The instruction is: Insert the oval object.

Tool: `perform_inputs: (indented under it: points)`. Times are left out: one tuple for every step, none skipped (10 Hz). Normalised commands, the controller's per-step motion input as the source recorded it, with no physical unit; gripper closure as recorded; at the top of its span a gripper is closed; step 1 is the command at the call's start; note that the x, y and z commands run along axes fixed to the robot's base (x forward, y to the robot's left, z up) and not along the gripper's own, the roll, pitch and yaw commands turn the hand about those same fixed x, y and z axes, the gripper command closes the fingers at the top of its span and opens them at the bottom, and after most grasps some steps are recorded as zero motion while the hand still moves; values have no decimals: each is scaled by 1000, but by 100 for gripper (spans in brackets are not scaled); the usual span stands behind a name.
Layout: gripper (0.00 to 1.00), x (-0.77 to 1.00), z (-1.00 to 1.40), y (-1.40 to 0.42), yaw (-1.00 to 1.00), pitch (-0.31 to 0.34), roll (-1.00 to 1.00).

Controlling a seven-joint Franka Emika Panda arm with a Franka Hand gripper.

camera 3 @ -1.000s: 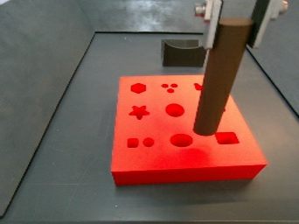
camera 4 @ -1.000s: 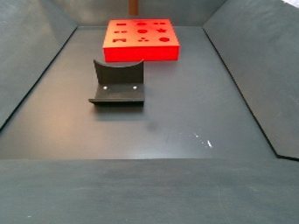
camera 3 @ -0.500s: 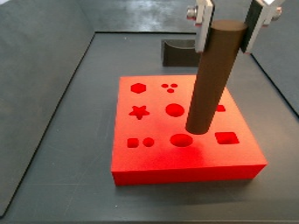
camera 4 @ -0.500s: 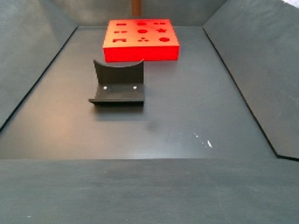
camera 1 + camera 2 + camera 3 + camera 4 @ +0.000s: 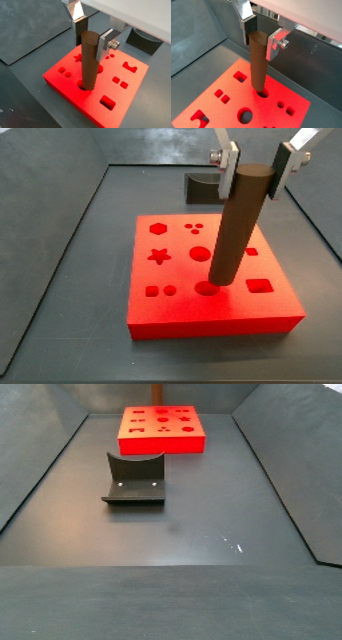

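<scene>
The oval object, a tall brown peg (image 5: 238, 223), is held upright with its lower end just above a hole (image 5: 209, 287) near the front of the red block (image 5: 174, 316). My gripper (image 5: 254, 168) is at the peg's top, with its silver fingers (image 5: 225, 158) closed on it. Both wrist views show the peg (image 5: 89, 60) (image 5: 258, 62) still above the block (image 5: 63, 80) (image 5: 211, 107), with the gripper (image 5: 91, 36) (image 5: 261, 36) closed around its top end.
The dark grey U-shaped holder (image 5: 134, 479) lies on the floor in front of the red block (image 5: 140, 446); it also shows behind the block (image 5: 205, 186). Dark walls ring the floor. The block has several other shaped holes, such as a star (image 5: 159, 255).
The peg has moved closer to the hole. My gripper's fingers still hold it.
</scene>
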Motion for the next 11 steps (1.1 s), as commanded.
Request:
perform_inputs:
  points:
    - [100, -94, -297, 106, 197, -6, 0]
    - [100, -40, -260, 66, 234, -14, -43]
    - [100, 0, -189, 37, 277, -26, -103]
    - [100, -9, -6, -9, 29, -13, -14]
    - [100, -9, 6, -97, 43, -16, -1]
    - [100, -114, 46, -14, 43, -53, -59]
    - [100, -140, 0, 0, 9, -76, -100]
    - [100, 0, 0, 0, 0, 0, 7]
    - [100, -154, -49, 0, 0, 0, 0]
    - [100, -140, 0, -23, 0, -37, -21]
    - [100, 0, -17, -14, 34, -27, -30]
